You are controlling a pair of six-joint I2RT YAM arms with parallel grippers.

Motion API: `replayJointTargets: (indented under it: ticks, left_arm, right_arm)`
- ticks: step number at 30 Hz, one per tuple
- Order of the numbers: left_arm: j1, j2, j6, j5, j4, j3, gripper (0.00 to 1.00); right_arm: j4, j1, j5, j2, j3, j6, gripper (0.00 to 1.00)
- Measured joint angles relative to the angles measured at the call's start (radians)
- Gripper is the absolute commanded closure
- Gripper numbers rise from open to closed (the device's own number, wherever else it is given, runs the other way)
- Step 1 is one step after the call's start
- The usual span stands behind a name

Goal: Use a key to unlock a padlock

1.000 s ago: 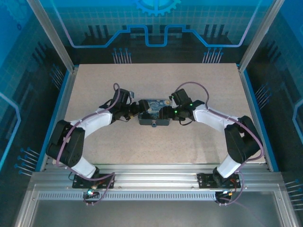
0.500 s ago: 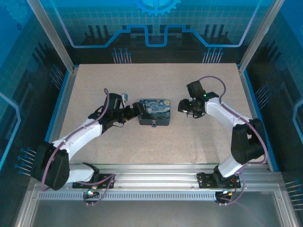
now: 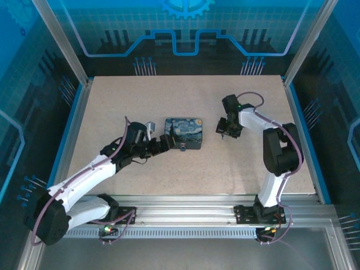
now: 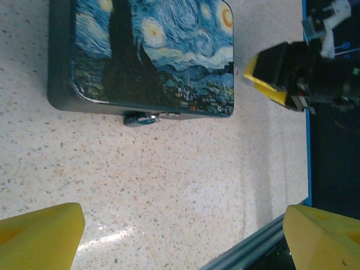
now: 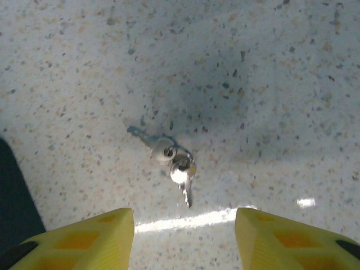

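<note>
Blue box [image 3: 183,134] shut, padlock [image 4: 143,118] at front; left pincer [image 4: 180,228] spread, right pincer [image 5: 184,228] spread above key [image 5: 164,151]

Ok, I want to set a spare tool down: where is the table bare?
The far strip of the table behind the box is bare, and so is the near strip between the box and the front rail. The middle is crowded: left gripper at the box's left, padlock on its front, right gripper over the keys to its right.

One box [image 3: 183,130], one padlock [image 4: 142,118], two keys [image 5: 167,152], two robot arms [image 3: 90,172].
</note>
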Motion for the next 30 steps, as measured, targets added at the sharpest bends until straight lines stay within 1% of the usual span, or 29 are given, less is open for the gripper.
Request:
replayJointTargets:
  ticks: [5,8,13,14,17,21,27,29,30]
  left_arm:
    - [-0.02,0.01,-0.002,0.0,0.001,-0.001,0.08]
    - [-0.033,0.023,-0.01,0.0,0.003,-0.001,0.08]
    - [-0.037,0.037,-0.025,0.0,0.004,-0.001,0.08]
    - [-0.037,0.038,-0.027,0.0,0.004,-0.001,0.08]
    - [-0.037,0.038,-0.027,0.0,0.013,-0.01,0.08]
    - [-0.037,0.038,-0.027,0.0,0.019,-0.024,0.08]
    - [-0.037,0.038,-0.031,0.0,0.032,-0.043,0.08]
    - [-0.037,0.038,-0.034,0.0,0.034,-0.046,0.08]
    - [-0.037,0.038,-0.035,0.0,0.033,-0.046,0.08]
  right_arm:
    - [0.01,-0.014,-0.029,0.071,0.029,-0.03,0.51]
    - [0.011,-0.014,-0.041,0.092,0.038,-0.046,0.55]
    - [0.018,-0.014,-0.053,0.113,0.052,-0.06,0.59]
    - [0.019,-0.014,-0.056,0.116,0.055,-0.062,0.61]
    - [0.011,-0.016,-0.055,0.124,0.062,-0.068,0.63]
    - [-0.011,-0.02,-0.051,0.136,0.08,-0.078,0.71]
    - [-0.045,-0.02,-0.031,0.149,0.107,-0.09,0.93]
    - [-0.041,-0.019,-0.036,0.158,0.121,-0.093,0.98]
    - [-0.037,-0.019,-0.038,0.158,0.125,-0.094,0.99]
